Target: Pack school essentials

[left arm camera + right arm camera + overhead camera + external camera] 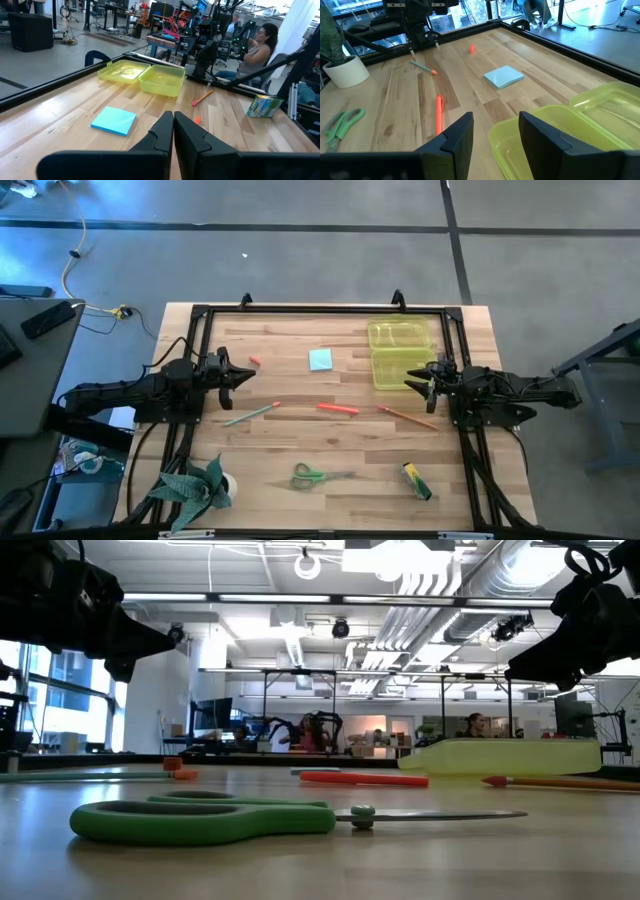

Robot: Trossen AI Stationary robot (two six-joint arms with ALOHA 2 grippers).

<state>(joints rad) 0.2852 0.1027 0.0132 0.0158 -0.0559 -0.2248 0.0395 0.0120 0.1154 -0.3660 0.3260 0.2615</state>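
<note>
— Where do your grippers stand?
— Left gripper [248,374] clenched empty, left side; right gripper [413,378] parted over the yellow case [400,352].
— The essentials?
— Scissors [318,475], marker [338,409], note pad [320,359] lie loose on your table [300,440]

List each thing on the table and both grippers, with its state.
Yellow case: open, empty.
Scissors: closed, flat.
Note pad: flat, outside the case.
Marker: lying loose.
Green pencil: lying loose.
Wooden pencil: lying loose.
Left gripper: shut, empty.
Right gripper: open, empty, beside the case.
</note>
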